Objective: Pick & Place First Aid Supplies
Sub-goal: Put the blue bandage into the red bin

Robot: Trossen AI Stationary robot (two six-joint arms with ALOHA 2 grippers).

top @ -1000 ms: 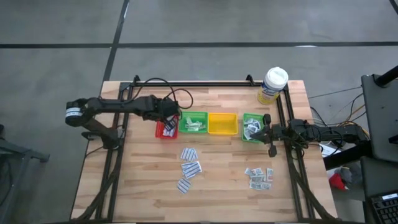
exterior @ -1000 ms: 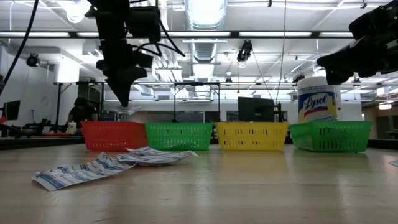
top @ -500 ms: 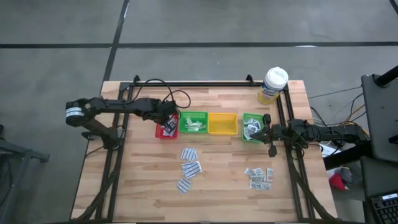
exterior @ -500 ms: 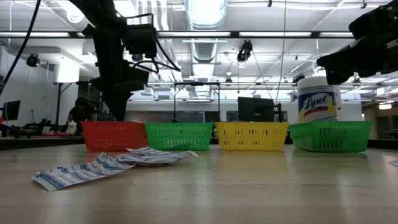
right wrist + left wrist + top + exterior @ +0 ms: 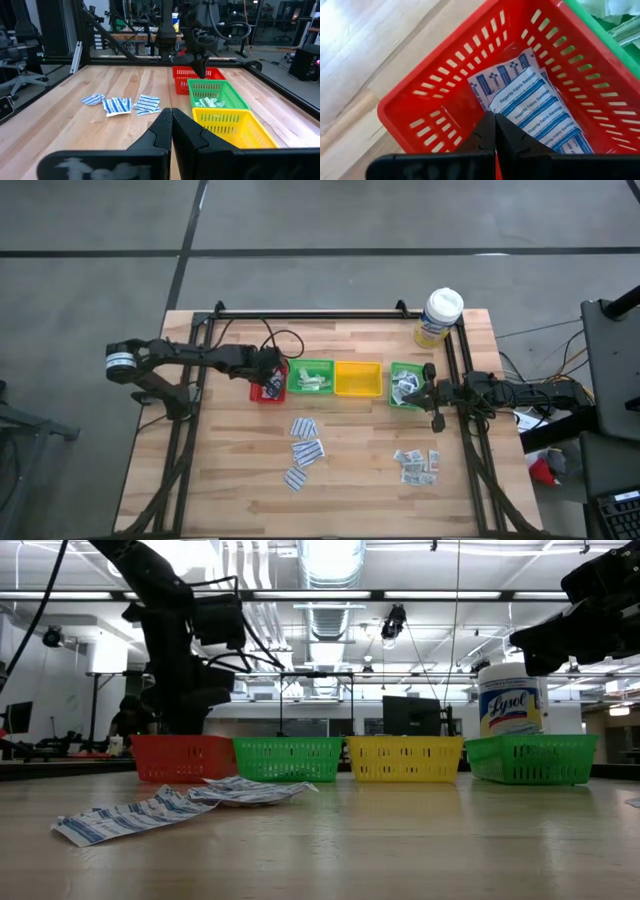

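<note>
Nearest on the counter [image 5: 230,480], loose and waiting: a cluster of blue-striped bandage strips [image 5: 305,452] left of centre, and small square packets [image 5: 418,466] well apart to the right.

Farther back, a row of trays: red tray [image 5: 445,90] at the left, then green tray [image 5: 312,377], yellow tray [image 5: 358,379] and a second green tray [image 5: 405,385].

Left hand [image 5: 495,120] down inside the red tray, fingers together, tips at the corner of the top Fingertip Fabric Bandage packet [image 5: 540,115], itself lying flat on another packet. Cannot tell whether that corner is pinched or merely touched.

Judged a placing step. To do it well:
- Part the fingers fully before rising, to let thin paper fall free.
- Lift straight up, clear of the slotted wall, without dragging the stack.
- Check for a packet clinging to a fingertip before heading for the near strips.

Right hand [image 5: 171,114] waiting with fingers together beside the far-right green tray.

Farthest back, a Lysol tub [image 5: 440,315] at the right corner.

Only in the left wrist view: the packet print and the stacking inside the tray. Low view: tray walls hiding all contents, yet showing how deep the left arm reaches. High view alone: the whole layout. Right wrist view: pale sachets [image 5: 210,102] in the first green tray.
</note>
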